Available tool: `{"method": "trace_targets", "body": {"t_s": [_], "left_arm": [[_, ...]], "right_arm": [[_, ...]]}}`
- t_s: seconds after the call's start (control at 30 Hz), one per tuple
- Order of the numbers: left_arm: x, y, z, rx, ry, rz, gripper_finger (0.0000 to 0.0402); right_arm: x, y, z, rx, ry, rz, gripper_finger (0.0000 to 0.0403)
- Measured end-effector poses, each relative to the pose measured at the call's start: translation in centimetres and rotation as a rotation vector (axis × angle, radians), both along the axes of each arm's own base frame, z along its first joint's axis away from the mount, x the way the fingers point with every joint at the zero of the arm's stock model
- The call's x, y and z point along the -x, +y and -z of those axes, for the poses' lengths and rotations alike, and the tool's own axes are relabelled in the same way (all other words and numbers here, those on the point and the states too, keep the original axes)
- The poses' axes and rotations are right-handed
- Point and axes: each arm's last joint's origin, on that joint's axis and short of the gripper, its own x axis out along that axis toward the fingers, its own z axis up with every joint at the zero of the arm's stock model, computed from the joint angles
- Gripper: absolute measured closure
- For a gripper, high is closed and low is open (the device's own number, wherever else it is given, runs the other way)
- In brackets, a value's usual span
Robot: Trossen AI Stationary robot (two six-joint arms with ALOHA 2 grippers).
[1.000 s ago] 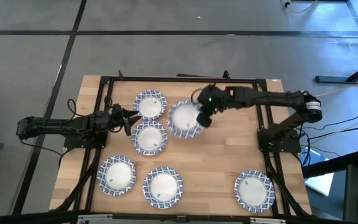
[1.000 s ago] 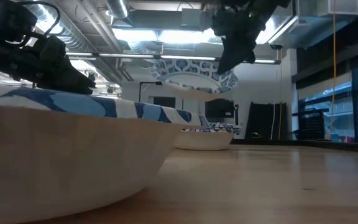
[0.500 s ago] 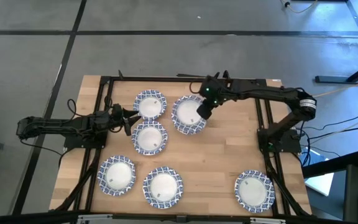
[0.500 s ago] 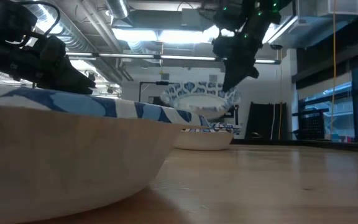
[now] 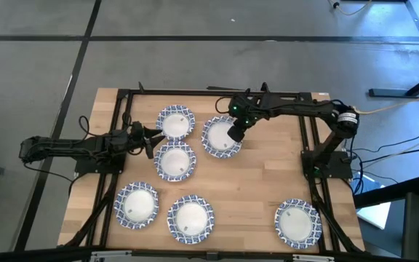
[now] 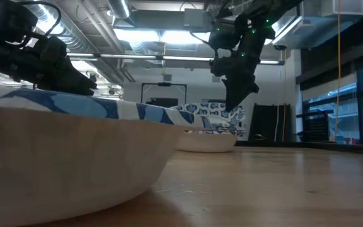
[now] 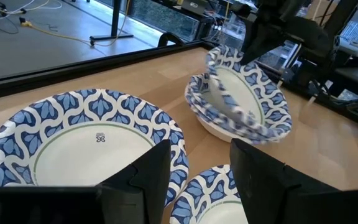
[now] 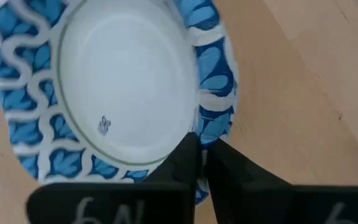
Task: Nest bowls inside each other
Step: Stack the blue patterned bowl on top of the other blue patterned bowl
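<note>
Held bowl (image 5: 220, 137) down now at the back middle of the table (image 5: 253, 196), tilted in a bowl already lying there, per the left wrist view (image 7: 241, 99); a second ago carried higher, clear of the wood in the low view. Right gripper (image 5: 234, 133) at its right rim, fingers narrow with the patterned rim between them (image 8: 197, 163); whether pinching or just letting go, cannot tell. Other bowls where they were: one at back left (image 5: 175, 122), one just in front of it (image 5: 175, 161), two along the front left (image 5: 137, 204) (image 5: 190, 217), one alone at front right (image 5: 296, 221).

How many bowls lie stacked under the tilted one: not clear from any view. In the low view, near bowl (image 6: 74, 157) fills the left half, cut off by the edge, hiding most of the table behind; only a strip of the far rim (image 6: 210, 113) shows beneath the right gripper (image 6: 235, 101). Right wrist view shows the bowl's white inside and most of the rim.

Right arm stretched from its base at the right edge across toward the back middle, wrist bent down, lower than a second ago. Left gripper (image 5: 151, 142) low between the two back-left bowls, fingers (image 7: 148, 180) part open, nothing between them, unmoved; left arm lying straight along the left side.
</note>
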Motion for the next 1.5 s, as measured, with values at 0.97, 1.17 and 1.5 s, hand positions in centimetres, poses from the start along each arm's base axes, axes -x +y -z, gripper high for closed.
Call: {"method": "trace_targets", "body": {"t_s": [0.97,1.17,1.5], "left_arm": [[0.0,0.0,0.0,0.001,0.000,0.002,0.0241],[0.0,0.0,0.0,0.000,0.000,0.002,0.0241],[0.0,0.0,0.0,0.000,0.000,0.002,0.0241]], "right_arm": [[4.8,8.1,-5.9,0.041,-0.102,-0.253,0.0171],[8.5,11.8,-7.2,-0.013,-0.200,-0.263,0.0171],[13.5,17.0,-6.1,-0.122,-0.066,-0.349,0.0171]]}}
